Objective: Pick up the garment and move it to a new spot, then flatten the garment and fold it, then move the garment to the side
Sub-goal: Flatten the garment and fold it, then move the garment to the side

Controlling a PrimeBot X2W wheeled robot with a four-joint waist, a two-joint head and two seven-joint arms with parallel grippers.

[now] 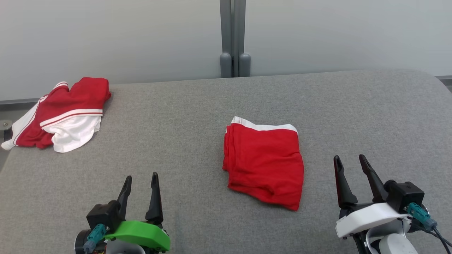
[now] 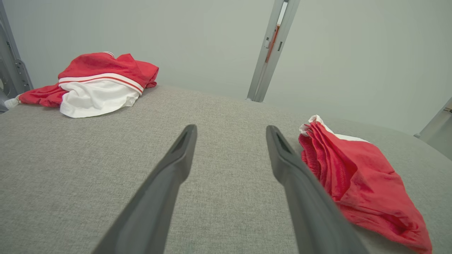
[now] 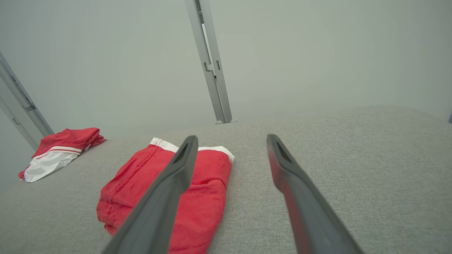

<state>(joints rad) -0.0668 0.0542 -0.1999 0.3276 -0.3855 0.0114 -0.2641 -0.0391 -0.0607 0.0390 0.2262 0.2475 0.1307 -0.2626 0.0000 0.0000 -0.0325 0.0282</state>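
A: Grey fabric surface, pale wall behind, grey post at the back edge. A bit right of the middle, the folded red garment, white waistband toward the wall. Any idea why parked there and not off to one side?

B: Probably folded right there for the free room all around, within reach of both arms. Looks like a tidy stack of layers from the left wrist view, edges lined up on one side. Would guess fold done, shift to the side not yet.

A: And the arms? Low at the near left, the left pincer, well apart from the cloth, fingers spread, clamped on nothing. Then the right pincer near the garment's right edge, also spread wide, also empty, not touching.

B: Makes sense as a stand-off pose: held clear so as not to drag the layers, open and pointing toward the wall, ready for a pinch.

A: What about the red-and-white heap at the far left corner?

B: Another garment, crumpled, seemingly hanging partly over the edge. Can't tell whether finished or waiting. Worth steering the folded one away from that corner, or else risk mixing the two. For the move: grab low, through every layer, otherwise risk lifting only the top flap, and bye-bye fold. Thin floppy knit by the look of it, so no favours from the cloth.
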